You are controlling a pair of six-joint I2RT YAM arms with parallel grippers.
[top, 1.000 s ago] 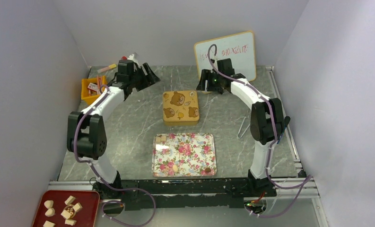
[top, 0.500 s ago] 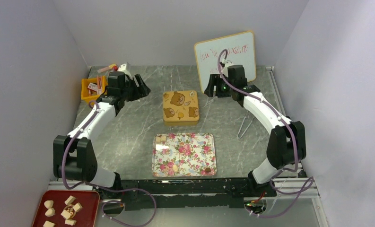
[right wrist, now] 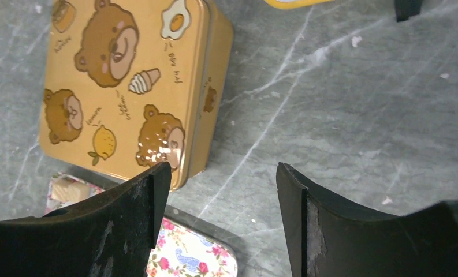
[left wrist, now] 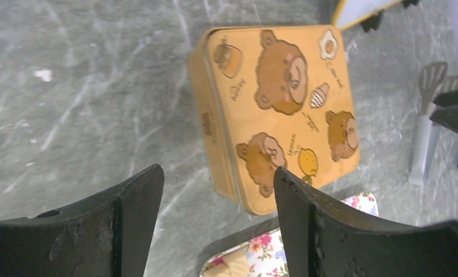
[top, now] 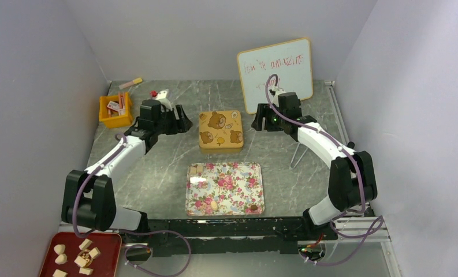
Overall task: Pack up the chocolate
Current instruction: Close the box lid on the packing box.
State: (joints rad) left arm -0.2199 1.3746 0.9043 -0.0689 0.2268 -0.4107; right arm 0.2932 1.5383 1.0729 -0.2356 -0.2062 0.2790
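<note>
Over the last second my left hand has come toward me from the back of the table, right of the orange bin (top: 114,109). My left hand (top: 179,120) now hangs just left of the bear tin (top: 220,131). My right arm has pushed its elbow outward and brought my right hand (top: 260,122) away from the whiteboard (top: 278,69) to a spot just right of the same tin.

Both hands are spread wide and hold nothing, and neither touches the tin. In my left wrist view the tin lies past the gap between my fingers (left wrist: 134,219), lid on, flat on the grey tabletop (top: 157,167). The metal tongs (left wrist: 425,133) lie to its right. In my right wrist view the tin sits to the left of the gap, and a corner of the floral tray (top: 232,184) shows below it.

The chocolate pieces (top: 213,204) are in two places. A few lie on the floral tray, which sits nearer to me than the tin: pale ones in its far left corner, a tan one by the near edge, and a dark one at the near right corner. More pale pieces sit on the red tray (top: 110,262), off the tabletop beside my left arm's base.
</note>
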